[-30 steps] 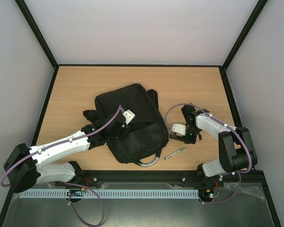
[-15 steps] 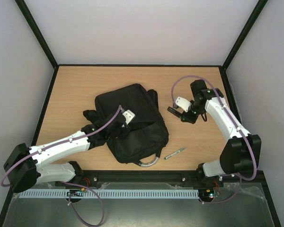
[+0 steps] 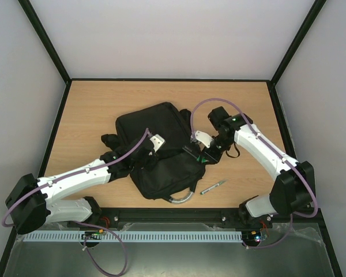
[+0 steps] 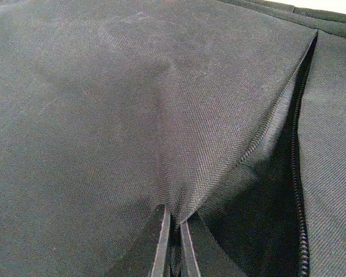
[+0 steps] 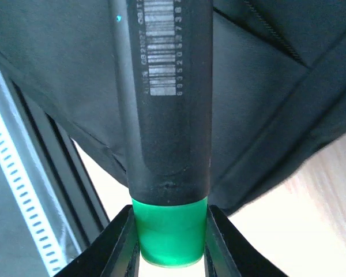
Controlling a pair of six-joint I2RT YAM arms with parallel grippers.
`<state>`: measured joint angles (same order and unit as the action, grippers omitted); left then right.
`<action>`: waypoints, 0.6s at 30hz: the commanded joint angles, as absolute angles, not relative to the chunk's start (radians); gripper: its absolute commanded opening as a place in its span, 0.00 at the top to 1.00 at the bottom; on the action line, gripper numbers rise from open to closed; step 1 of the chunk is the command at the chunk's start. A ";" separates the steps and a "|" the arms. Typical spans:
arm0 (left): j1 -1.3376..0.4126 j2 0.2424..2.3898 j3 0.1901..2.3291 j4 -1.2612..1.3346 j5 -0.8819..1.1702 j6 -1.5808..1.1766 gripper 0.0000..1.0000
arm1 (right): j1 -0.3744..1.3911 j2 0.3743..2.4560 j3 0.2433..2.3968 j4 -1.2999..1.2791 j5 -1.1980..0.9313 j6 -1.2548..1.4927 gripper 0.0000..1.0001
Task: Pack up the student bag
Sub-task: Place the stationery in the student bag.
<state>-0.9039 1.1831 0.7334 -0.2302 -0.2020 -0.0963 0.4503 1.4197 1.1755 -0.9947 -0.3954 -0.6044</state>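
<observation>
1. Top external view: the bag (image 3: pixel 161 124) lay flat on the table (image 3: pixel 92 109), roughly midway between left and right and a little toward the near side. It was by far the biggest thing there.
2. Its grey handle (image 3: pixel 181 199) curled out at the near edge, and the straps (image 3: pixel 109 141) were bunched against its left side.
3. The left gripper (image 3: pixel 153 156) came in from the near left and sat on the bag's top face, close to the middle.
4. In the left wrist view its jaws were pinched tight on a raised fold of the bag's black fabric. The cloth pulled up into a ridge that ran away from the fingertips.
5. Just right of that fold the zip (image 4: pixel 297 173) ran up the picture, and the pocket gaped dark beside it.
6. The right gripper (image 3: pixel 206 154) hung at the bag's right edge, its arm reaching in from the near right.
7. Its jaws stood narrow, clamped on a marker (image 5: pixel 164 104) with a black barrel and a barcode label. The green end (image 5: pixel 170 234) sat between the two fingers.
8. From above, the marker pointed left over the bag's right side. I could not tell whether its far tip touched the fabric.
9. In the right wrist view the bag filled the space behind the marker, with bare table showing at the lower right.
10. A pen (image 3: pixel 213 186) lay on the bare table just right of the handle. It was near the bag's near-right corner and apart from both grippers.
</observation>
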 commanded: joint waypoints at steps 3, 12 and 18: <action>-0.900 1.198 0.762 -0.198 -0.181 -0.093 0.97 | 0.507 1.420 1.117 -1.005 -0.497 -0.482 0.83; -0.887 1.187 0.762 -0.189 -0.165 -0.092 0.98 | 0.574 1.487 1.106 -0.947 -0.500 -0.306 0.85; -0.888 1.168 0.757 -0.173 -0.139 -0.088 0.97 | 0.583 1.539 1.186 -0.959 -0.433 -0.285 0.84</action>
